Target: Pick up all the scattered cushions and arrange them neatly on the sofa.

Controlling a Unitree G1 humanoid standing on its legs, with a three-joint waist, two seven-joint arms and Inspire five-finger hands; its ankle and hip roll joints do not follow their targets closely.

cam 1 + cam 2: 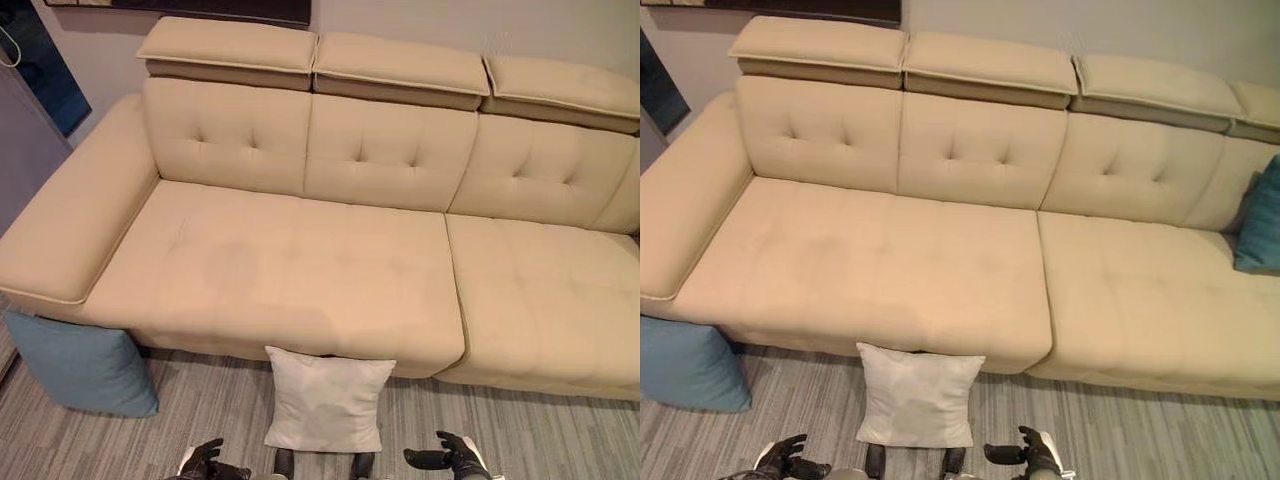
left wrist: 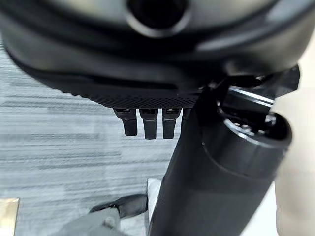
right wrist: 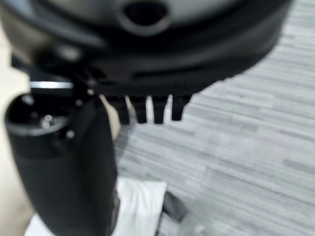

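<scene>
barely started imo: white cushion leans on the floor against the sofa front, blue cushion below its armrest, teal one already on the seat. left hand and right hand hang empty, fingers relaxed.

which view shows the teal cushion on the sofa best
The right eye view: the teal cushion leans against the sofa backrest at the far right edge, partly cut off. The left eye view stops short of that corner, and both wrist views look down at floor.
</scene>
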